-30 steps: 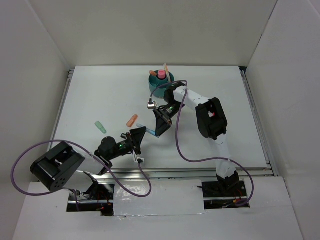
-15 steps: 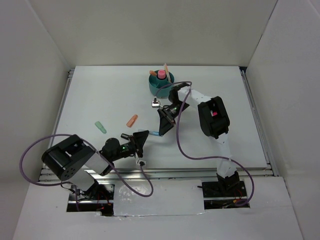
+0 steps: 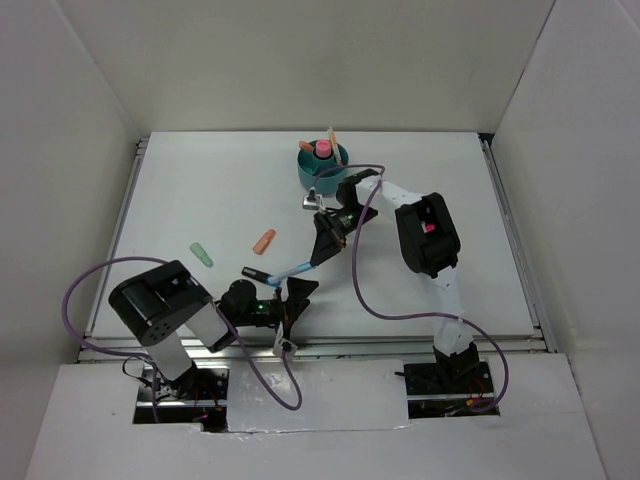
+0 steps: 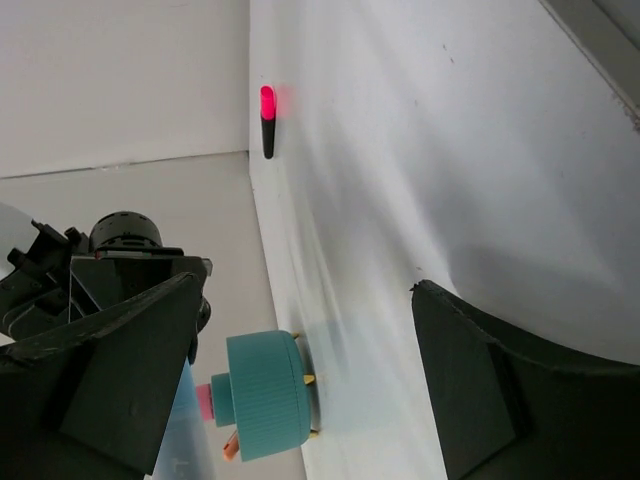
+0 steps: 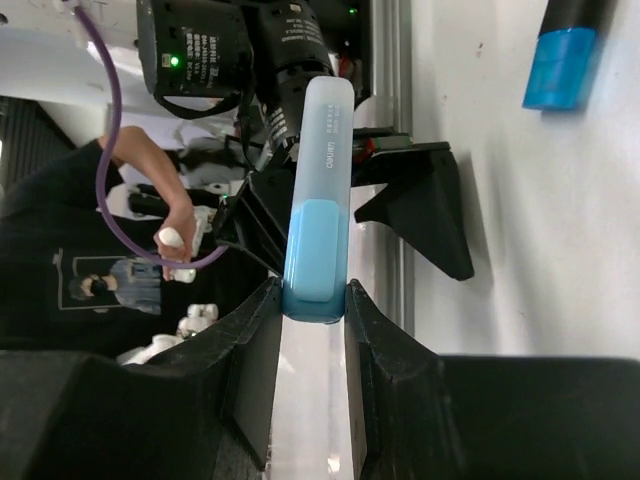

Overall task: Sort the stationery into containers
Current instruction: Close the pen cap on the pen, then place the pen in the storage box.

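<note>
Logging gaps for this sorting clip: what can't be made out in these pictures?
Top view: the teal organizer has compartments too small to tell apart.
Left wrist view: its wall, seen side-on, hides the wells.
Right wrist view: the blue-and-black pen is cut off by the top edge.

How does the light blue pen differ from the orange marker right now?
The light blue pen is clamped between the fingers of the right gripper; the orange marker lies free on the table. The pen looks longer; the orange marker is a short stub. Both are outside the teal cup.
</note>
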`<control>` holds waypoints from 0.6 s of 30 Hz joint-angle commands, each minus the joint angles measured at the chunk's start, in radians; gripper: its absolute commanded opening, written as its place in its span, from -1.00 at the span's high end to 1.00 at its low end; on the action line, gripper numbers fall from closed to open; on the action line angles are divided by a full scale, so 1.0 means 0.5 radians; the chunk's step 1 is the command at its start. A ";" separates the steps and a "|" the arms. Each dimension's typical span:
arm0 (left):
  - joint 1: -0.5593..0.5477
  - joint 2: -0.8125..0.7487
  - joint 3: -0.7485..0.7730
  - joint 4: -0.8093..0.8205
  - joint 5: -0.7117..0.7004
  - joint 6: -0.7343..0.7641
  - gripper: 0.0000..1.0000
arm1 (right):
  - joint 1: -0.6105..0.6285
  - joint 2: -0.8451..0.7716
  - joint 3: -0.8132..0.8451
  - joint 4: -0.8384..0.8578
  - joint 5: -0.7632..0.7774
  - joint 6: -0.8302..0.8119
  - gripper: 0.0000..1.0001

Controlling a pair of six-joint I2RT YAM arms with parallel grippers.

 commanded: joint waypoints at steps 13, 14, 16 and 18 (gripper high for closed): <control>-0.013 -0.879 -0.014 0.451 -0.050 -0.244 -0.98 | -0.408 -0.284 -0.035 -0.139 -0.137 0.050 1.00; -0.028 -1.001 0.010 0.064 -0.069 -0.281 -0.94 | -0.432 -0.300 -0.023 -0.136 -0.134 0.062 1.00; -0.059 -1.434 0.181 -0.496 -0.197 -0.437 -0.86 | -0.509 -0.364 -0.017 -0.139 -0.128 0.090 1.00; -0.102 -1.772 0.520 -1.616 -0.357 -0.855 -0.68 | -0.568 -0.438 -0.048 -0.105 -0.094 0.126 1.00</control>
